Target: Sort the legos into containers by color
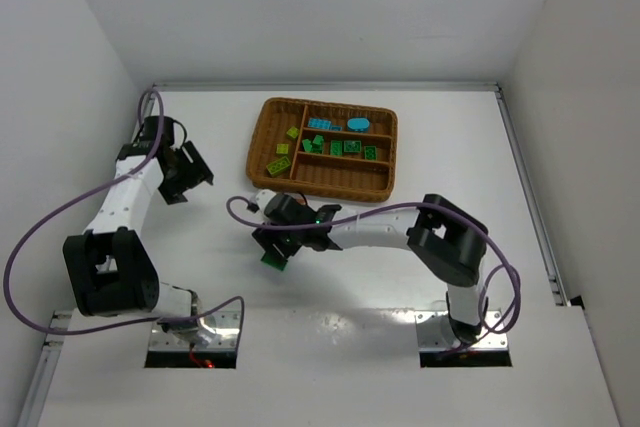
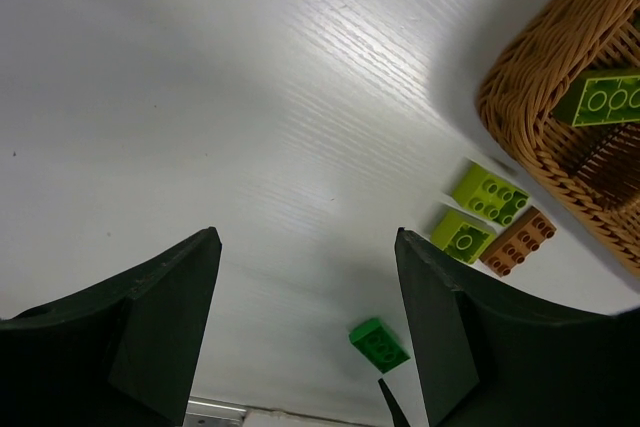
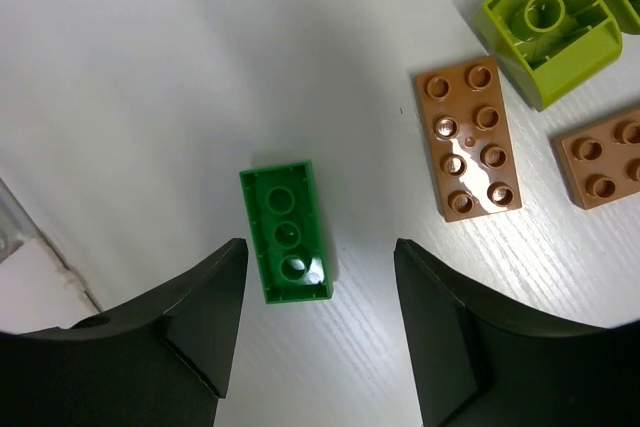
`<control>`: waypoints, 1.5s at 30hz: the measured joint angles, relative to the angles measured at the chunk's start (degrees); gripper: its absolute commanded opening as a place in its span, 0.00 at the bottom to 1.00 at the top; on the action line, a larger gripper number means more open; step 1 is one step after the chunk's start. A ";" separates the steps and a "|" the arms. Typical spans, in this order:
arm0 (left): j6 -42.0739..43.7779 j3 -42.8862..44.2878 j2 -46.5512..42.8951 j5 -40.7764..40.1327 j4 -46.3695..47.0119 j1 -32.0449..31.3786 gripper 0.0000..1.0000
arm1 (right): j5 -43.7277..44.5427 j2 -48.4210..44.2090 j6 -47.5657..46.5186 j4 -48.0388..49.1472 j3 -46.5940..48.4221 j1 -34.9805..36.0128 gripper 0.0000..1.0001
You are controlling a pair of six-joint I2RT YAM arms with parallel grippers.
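The wicker tray point(image 1: 262, 122) stands at the back middle. Its left section holds yellow-green bricks point(image 1: 280, 162), the top narrow section cyan bricks point(image 1: 325, 124), the middle one dark green bricks point(image 1: 345, 149). My right gripper point(image 3: 318, 249) is open, low over an upside-down dark green brick point(image 3: 287, 232) that lies just ahead of its left finger. A brown-orange brick point(image 3: 469, 139), a second one point(image 3: 605, 165) and a yellow-green brick point(image 3: 550, 22) lie beyond it. My left gripper point(image 2: 305, 237) is open and empty above bare table, left of the tray.
The left wrist view shows the tray corner point(image 2: 540, 77), two yellow-green bricks point(image 2: 489, 193), a brown-orange brick point(image 2: 518, 241) and the dark green brick point(image 2: 379, 343) on the table. White walls close in left, right and back. The right arm point(image 1: 380, 232) stretches across in front of the tray.
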 measured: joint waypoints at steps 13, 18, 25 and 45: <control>0.33 0.00 -0.28 0.46 0.00 0.00 0.77 | -1.68 2.89 0.46 -1.53 0.70 1.88 0.67; 0.46 0.00 -0.28 0.42 0.00 0.00 0.77 | 1.05 4.72 -0.13 -1.22 1.81 3.10 0.49; 0.46 0.00 -0.28 0.42 0.00 0.15 0.77 | 7.89 2.51 0.92 -3.41 0.87 3.19 0.18; 1.51 -0.02 -1.03 1.97 0.46 0.17 0.77 | 15.91 3.21 11.50 -15.63 20.02 -27.91 0.20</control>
